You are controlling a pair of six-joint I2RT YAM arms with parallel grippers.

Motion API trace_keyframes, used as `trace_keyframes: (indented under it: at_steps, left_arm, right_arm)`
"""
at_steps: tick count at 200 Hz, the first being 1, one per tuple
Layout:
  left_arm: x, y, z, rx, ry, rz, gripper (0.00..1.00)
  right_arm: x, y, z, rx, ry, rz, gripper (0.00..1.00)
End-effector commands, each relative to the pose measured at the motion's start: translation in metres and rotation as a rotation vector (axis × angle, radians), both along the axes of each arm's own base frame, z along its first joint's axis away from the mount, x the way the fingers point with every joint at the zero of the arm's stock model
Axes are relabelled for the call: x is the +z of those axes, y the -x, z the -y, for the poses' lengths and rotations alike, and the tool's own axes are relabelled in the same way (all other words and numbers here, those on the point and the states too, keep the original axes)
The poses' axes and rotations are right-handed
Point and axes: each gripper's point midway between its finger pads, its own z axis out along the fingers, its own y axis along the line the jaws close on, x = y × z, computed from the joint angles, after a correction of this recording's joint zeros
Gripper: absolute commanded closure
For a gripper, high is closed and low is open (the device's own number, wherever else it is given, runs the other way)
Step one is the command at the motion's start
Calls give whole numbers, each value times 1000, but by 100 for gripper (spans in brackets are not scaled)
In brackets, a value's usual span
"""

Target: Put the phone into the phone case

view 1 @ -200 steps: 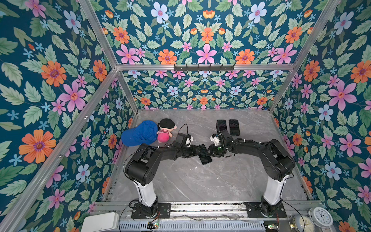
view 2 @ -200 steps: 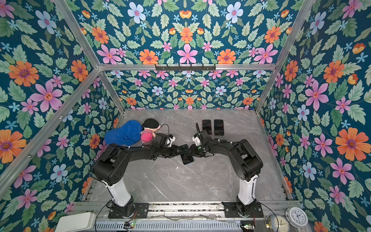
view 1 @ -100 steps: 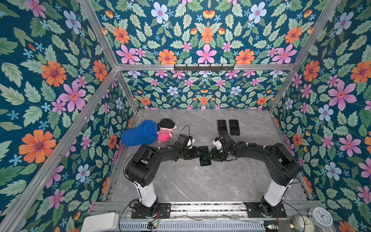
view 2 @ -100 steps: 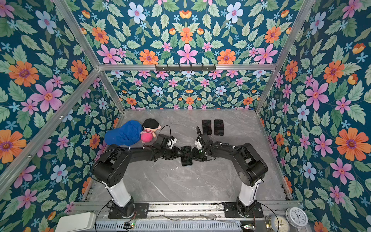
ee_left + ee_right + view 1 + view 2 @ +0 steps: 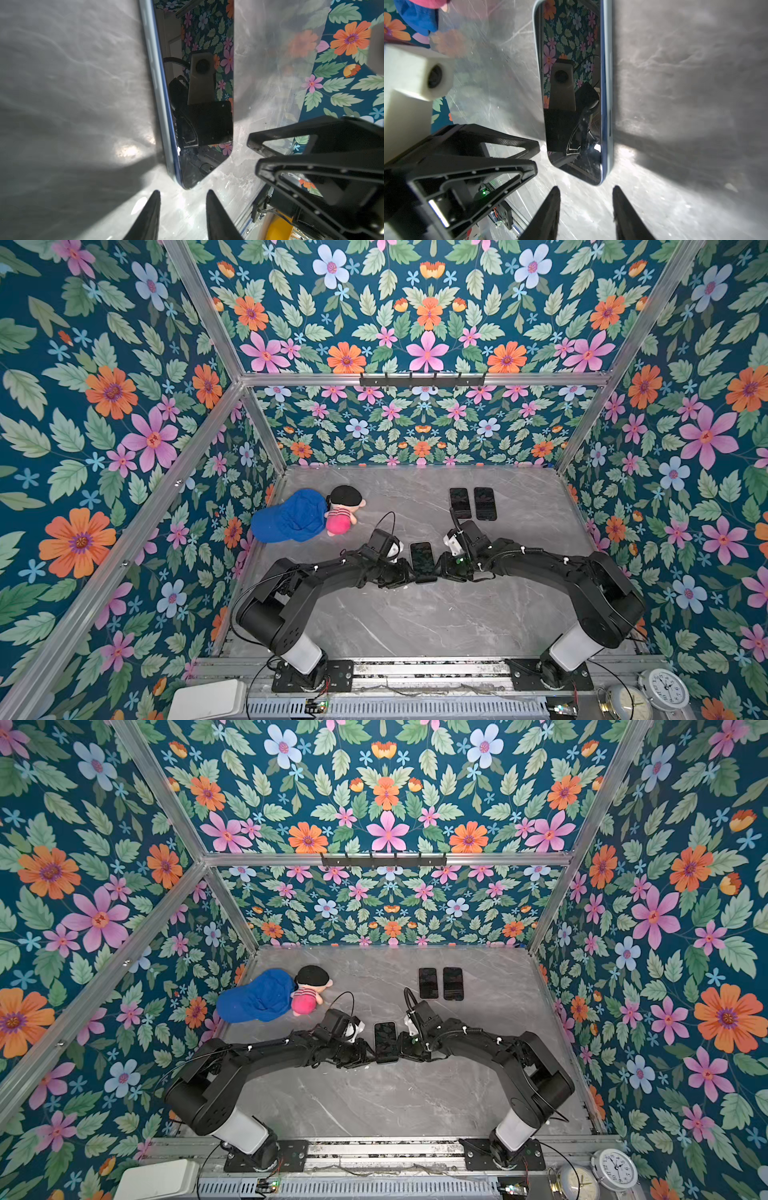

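Note:
The phone (image 5: pixel 422 562) (image 5: pixel 385 1042) lies flat, screen up, mid-table between both arms. Its dark glass (image 5: pixel 193 93) (image 5: pixel 571 93) mirrors the walls, and a light blue rim runs round its edge. I cannot tell whether that rim is the phone case. My left gripper (image 5: pixel 183 191) (image 5: pixel 405 572) is open and empty, its tips just short of the phone's near left corner. My right gripper (image 5: pixel 586 187) (image 5: pixel 442 570) is open and empty too, at the near right corner. Neither touches the phone.
Two dark phone-shaped slabs (image 5: pixel 460 502) (image 5: pixel 485 503) lie side by side at the back right. A blue cap (image 5: pixel 291 516) and a doll in pink (image 5: pixel 343 510) sit at the back left by the wall. Floral walls enclose the marble table (image 5: pixel 415 622).
The phone has turned from a slant to lying straight. Both grippers have drawn in to its near corners, and the left jaws have narrowed slightly.

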Motion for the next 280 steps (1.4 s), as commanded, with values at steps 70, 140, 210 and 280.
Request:
trace_keyframes:
  at_steps: [70, 140, 210, 280]
  left_arm:
    - [-11, -2, 4, -13, -44, -32, 76]
    - [-19, -3, 4, -24, -64, -44, 88]
    - [-31, -1, 1, -31, -91, -59, 97]
    - [-23, -3, -9, -37, -156, -30, 89]
  right_arm:
    - [-14, 0, -10, 9, -21, -23, 60]
    - [-16, 3, -15, 23, -26, -28, 61]
    - [-19, 7, -26, 49, -25, -29, 61]
    - [-20, 8, -26, 53, -2, -20, 62]
